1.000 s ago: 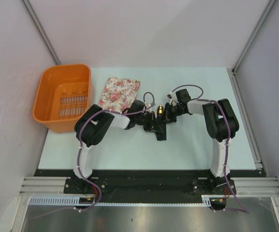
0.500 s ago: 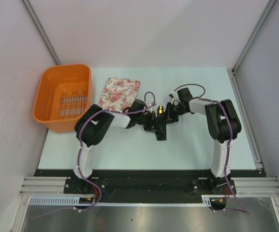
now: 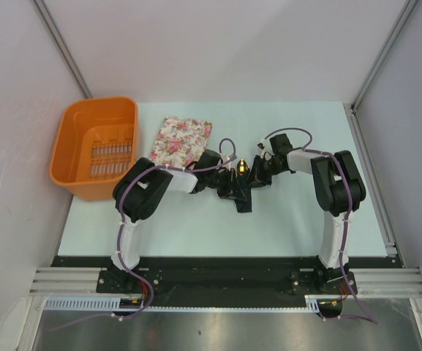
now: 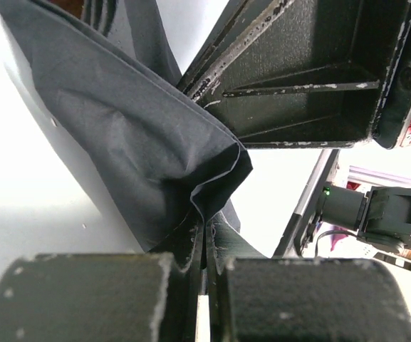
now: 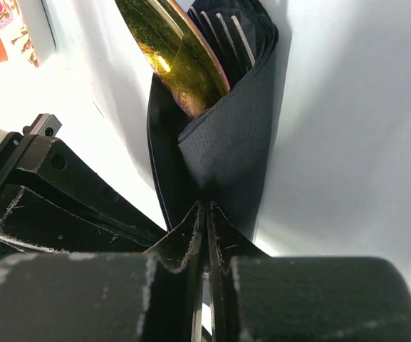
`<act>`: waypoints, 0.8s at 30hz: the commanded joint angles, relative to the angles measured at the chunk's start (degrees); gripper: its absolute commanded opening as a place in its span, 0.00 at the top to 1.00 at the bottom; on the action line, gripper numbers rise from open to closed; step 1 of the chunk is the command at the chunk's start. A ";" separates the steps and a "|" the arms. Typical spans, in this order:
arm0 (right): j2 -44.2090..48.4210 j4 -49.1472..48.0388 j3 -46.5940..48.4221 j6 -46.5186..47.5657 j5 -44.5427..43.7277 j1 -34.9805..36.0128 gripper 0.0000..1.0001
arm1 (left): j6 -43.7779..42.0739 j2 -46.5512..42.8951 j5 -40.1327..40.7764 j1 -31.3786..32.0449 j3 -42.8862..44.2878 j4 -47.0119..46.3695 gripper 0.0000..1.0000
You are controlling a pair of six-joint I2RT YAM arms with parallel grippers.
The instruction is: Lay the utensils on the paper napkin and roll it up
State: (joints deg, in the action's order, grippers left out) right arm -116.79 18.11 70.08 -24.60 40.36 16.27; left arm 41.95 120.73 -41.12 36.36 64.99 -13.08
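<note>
Up from the near edge of the pale table on the left arm: bent over at a bulky elbow, then stretched right toward the middle. Mirrored by the right arm, folded at the elbow and reaching left, wrist dipped low. Almost nose to nose over mid-table. From the wrist, left gripper pressed together, pinching a crumpled fold of the napkin between scuffed black fingers. Likewise the right gripper, squeezed tight partway along the napkin. Rolled there into a slim cone of thin matte black paper, finely dimpled, softly creased where pinched. Laid with its long axis straight away from the right fingertips, open mouth farthest from them, low at mid-table between the two grippers. Poking from that mouth: the spoon, a rounded, mirror-bright gold bowl, and beside it the fork, thin pale tines. Handles hidden inside the roll. From above, only a gold glint at the far end of the black cluster, pointing away from the bases. Hard to separate paper from black fingers there. Beyond the left wrist, flat on the table, a thick rectangular block, pink-and-white floral. Farther left, an orange plastic basket with a slotted floor.
</note>
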 commanded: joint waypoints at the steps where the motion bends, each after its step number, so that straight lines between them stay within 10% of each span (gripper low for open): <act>1: -1.60 -0.44 -1.70 0.95 -2.83 0.78 0.95 | -3.19 -2.77 1.40 0.38 0.57 2.54 1.00; 24: -2.92 -1.32 -3.02 -0.27 -3.80 0.78 1.00 | 4.01 1.52 -2.56 3.10 4.00 -7.74 1.00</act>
State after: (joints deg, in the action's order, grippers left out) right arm -116.90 15.92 68.97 -25.50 40.77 16.19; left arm 44.97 120.57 -41.17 37.93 66.65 -17.45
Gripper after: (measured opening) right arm 0.011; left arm 0.006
